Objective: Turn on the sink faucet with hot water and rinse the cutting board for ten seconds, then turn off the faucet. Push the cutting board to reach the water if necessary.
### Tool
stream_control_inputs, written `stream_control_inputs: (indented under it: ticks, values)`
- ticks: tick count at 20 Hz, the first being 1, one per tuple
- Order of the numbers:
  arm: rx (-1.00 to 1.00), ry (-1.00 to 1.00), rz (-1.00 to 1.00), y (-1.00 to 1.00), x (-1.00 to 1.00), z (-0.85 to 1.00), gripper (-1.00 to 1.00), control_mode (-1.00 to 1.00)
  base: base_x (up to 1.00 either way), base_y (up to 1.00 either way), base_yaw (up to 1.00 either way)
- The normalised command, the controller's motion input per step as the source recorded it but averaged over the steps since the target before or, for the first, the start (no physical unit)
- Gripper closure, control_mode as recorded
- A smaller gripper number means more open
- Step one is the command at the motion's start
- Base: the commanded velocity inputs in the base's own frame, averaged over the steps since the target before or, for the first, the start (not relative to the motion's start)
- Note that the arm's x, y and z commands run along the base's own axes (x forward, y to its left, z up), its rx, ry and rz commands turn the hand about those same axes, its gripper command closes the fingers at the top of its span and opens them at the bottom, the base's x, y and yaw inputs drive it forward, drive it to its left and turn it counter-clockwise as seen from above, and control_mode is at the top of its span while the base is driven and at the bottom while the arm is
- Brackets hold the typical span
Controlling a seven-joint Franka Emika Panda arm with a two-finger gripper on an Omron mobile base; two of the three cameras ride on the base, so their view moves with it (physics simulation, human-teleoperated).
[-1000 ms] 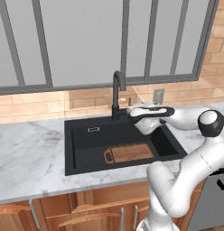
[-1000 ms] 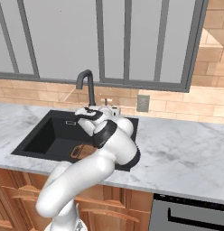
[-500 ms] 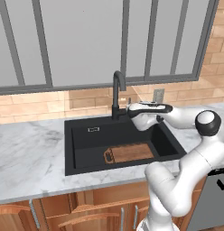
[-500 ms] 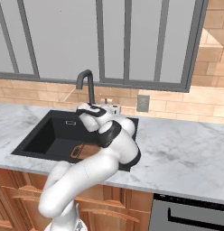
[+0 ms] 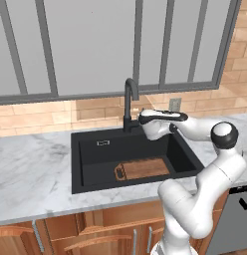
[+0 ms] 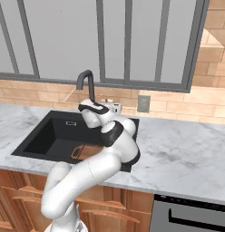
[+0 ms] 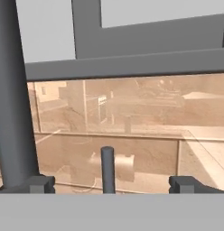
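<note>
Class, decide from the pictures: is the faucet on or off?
Off. No water falls from the faucet spout, and the sink around the cutting board looks dry.

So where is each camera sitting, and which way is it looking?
Left base view: behind the arm on its left, looking down at the sink, faucet and cutting board; the white arm rises at lower right.
Right base view: behind on the right, same sink; the arm rises at lower left.
Hand view: on the hand, facing the wall; open gripper around the faucet's lever.
Both base views share sink, faucet and board.
</note>
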Motion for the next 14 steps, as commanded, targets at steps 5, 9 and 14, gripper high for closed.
stream_control_inputs:
  ticks: [5, 9, 14]
  values:
    - [0.00, 0.00, 0.00, 0.04, 0.13, -0.01, -1.00, -1.00, 0.00, 0.00, 0.00]
    - [0.00, 0.00, 0.00, 0.03, 0.17, -0.04, -1.00, -1.00, 0.00, 0.00, 0.00]
    - [0.00, 0.00, 0.00, 0.02, 0.15, -0.03, -1.00, -1.00, 0.00, 0.00, 0.00]
